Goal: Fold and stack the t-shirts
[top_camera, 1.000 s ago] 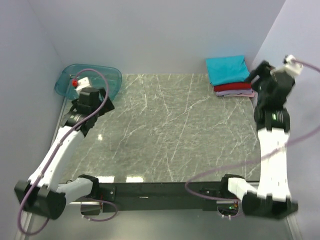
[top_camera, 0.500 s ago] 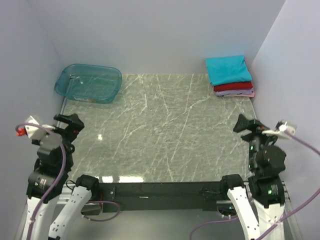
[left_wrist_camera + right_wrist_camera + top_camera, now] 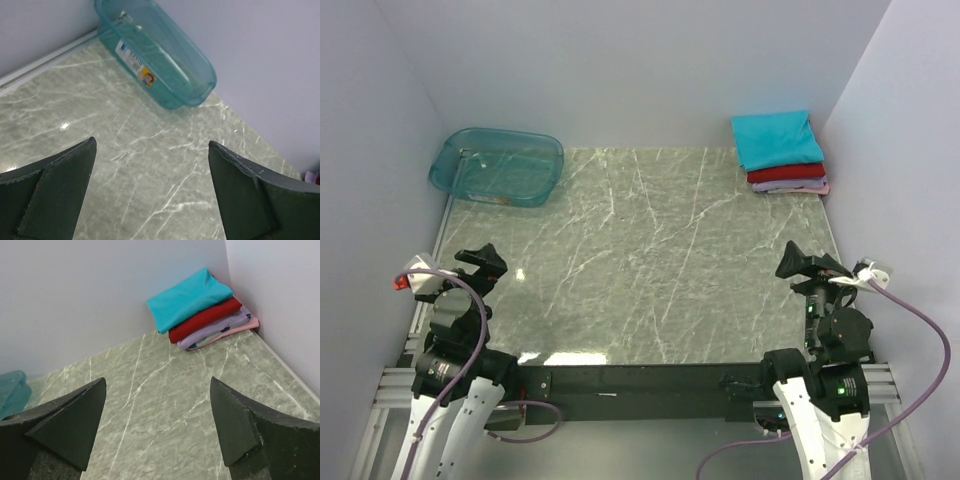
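A stack of folded t-shirts lies in the far right corner of the table: a teal shirt on top, a red one under it, then lilac and pink ones. The stack also shows in the right wrist view. My left gripper is open and empty, pulled back near the table's front left edge. My right gripper is open and empty near the front right edge, far from the stack. In the wrist views the left gripper and the right gripper hang open over bare marble.
A see-through teal plastic tub stands at the far left corner and shows in the left wrist view. Lilac walls close in the table at the back and both sides. The grey marble tabletop lies between tub and stack.
Both arms have drawn back from the far part of the table to the near edge and the right one has lowered. The stack and the tub have not moved.
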Tool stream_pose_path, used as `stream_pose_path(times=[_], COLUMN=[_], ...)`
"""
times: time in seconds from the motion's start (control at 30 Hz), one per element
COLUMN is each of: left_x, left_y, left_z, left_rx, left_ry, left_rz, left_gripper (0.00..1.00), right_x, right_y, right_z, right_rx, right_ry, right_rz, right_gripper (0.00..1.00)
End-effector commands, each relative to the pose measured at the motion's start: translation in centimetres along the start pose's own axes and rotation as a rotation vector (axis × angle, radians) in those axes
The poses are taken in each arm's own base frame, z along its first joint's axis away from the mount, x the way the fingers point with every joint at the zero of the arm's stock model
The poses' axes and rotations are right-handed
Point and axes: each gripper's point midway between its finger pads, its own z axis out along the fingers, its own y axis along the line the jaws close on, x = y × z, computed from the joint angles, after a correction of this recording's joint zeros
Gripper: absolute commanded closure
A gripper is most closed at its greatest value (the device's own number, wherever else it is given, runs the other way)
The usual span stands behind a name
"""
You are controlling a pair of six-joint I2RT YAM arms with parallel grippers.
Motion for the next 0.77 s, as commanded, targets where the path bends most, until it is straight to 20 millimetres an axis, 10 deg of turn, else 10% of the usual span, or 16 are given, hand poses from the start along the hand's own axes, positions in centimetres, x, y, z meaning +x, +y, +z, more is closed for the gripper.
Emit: stream_pose_path(times=[0.0, 0.73], left_x=[-1.6, 0.5], left_y=[-1.9, -2.1], left_z=[0.3, 1.9], left_rx=[0.074, 0.086], left_ry=[-0.070, -0.029], left_rz=[-0.026, 0.074], left_gripper=[0.01, 0.01], right_x=[-0.1, 0.4], right_y=[0.6, 1.3], right_z=[0.4, 0.8], right_rx=[-0.031, -0.067], right_ry=[-0.023, 0.001], right_rz=[0.013, -0.010], right_gripper=[0.10, 0.08])
